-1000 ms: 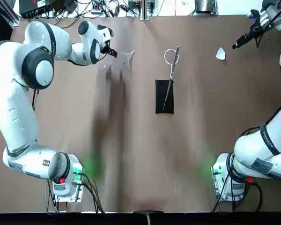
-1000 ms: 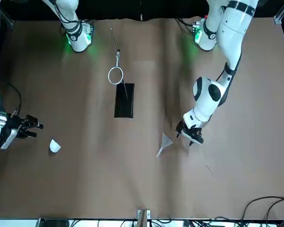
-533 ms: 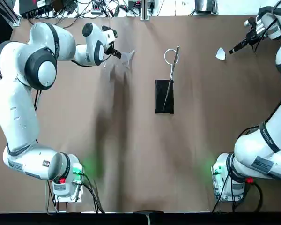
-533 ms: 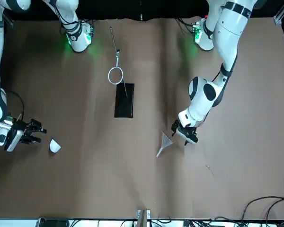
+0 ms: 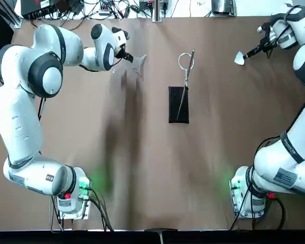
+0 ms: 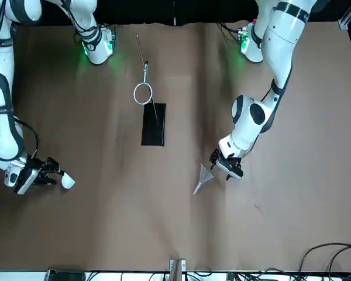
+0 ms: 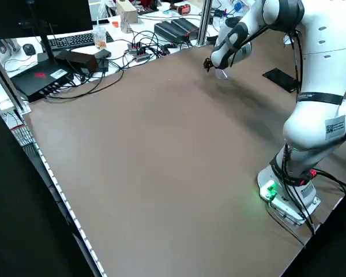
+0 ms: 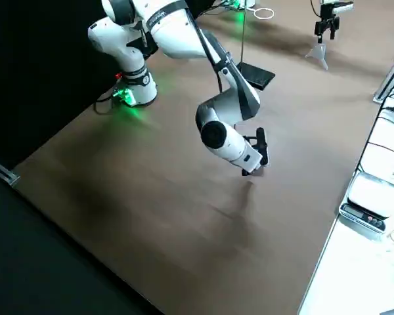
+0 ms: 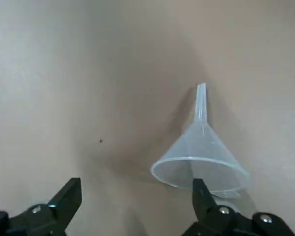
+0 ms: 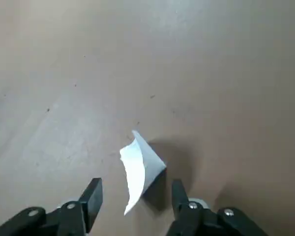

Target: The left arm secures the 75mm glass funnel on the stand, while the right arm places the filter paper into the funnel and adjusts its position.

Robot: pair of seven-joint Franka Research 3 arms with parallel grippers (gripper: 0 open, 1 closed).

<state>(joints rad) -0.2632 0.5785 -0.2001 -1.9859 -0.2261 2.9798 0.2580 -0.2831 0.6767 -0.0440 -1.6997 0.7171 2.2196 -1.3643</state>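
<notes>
Black left gripper and black right gripper, both bottom centre, are spread; clear conical funnel and white folded paper await mounting.

Brown tabletop w/ stand mid-far, rod & ring upright-ish (base plate's black). Clear funnel lies on it left of stand, white filter paper to the right; both arm bases bolted at near side, L & R.
</notes>
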